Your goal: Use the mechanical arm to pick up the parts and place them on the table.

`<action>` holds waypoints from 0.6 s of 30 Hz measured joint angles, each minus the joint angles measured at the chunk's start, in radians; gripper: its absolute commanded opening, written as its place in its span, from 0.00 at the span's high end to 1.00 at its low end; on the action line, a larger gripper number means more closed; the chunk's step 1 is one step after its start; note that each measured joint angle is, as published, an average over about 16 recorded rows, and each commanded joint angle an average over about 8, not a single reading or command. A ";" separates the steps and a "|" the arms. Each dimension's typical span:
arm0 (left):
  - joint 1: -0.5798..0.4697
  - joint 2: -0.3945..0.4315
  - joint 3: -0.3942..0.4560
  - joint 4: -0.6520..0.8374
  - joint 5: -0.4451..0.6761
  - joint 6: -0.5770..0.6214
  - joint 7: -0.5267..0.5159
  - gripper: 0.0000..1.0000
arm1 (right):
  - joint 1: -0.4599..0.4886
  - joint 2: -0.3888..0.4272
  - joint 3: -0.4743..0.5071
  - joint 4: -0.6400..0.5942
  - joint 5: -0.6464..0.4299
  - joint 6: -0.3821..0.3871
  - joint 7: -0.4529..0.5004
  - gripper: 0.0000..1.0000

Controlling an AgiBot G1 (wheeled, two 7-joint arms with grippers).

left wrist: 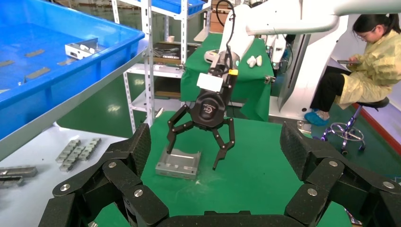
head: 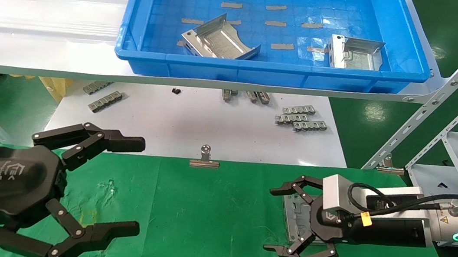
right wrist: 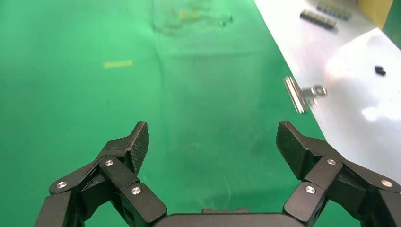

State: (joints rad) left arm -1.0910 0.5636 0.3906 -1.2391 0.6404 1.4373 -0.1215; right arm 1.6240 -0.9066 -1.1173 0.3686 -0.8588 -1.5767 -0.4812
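Currently, status at the station:

Step in hand: release. One part (head: pixel 298 211) lies flat on the table (head: pixel 207 230), directly beneath the right gripper (head: pixel 276 219). By my reading the placement of this part is done and the arm is about to leave it.

Right gripper state: fingers spread wide, nothing held. The left wrist view shows both fingertips standing clear above the part (left wrist: pixel 178 163), one on each side of it, with no contact that I can see.

Right wrist view: only green cloth ahead of the open fingers; the part sits behind them, out of its sight.

Remaining parts: two more, part A (head: pixel 219 40) and part B (head: pixel 354 52), lie in the blue bin (head: pixel 142 54) on the shelf, well beyond the right gripper and higher than it.

Next move, as judged: lift straight up off the placed part without snagging its flanges, then reach forward into the bin. Part B lies nearer this arm.

Left gripper (head: pixel 134 187): open, empty, hovering over the left part of the table, well apart from the right gripper on its far side.

Other items: binder clip (head: pixel 205 159) at the cloth edge, ahead of both grippers.
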 measured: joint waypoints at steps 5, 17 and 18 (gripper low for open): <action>0.000 0.000 0.000 0.000 0.000 0.000 0.000 0.00 | -0.059 0.032 0.090 0.099 0.014 0.009 0.072 0.00; 0.000 0.000 0.000 0.000 0.000 0.000 0.000 0.00 | -0.201 0.108 0.306 0.335 0.047 0.030 0.245 0.00; 0.000 0.000 0.000 0.000 0.000 0.000 0.000 0.00 | -0.213 0.114 0.324 0.355 0.050 0.031 0.259 0.00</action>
State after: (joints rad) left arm -1.0911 0.5636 0.3906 -1.2391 0.6404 1.4373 -0.1215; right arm 1.4112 -0.7922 -0.7930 0.7231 -0.8091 -1.5453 -0.2222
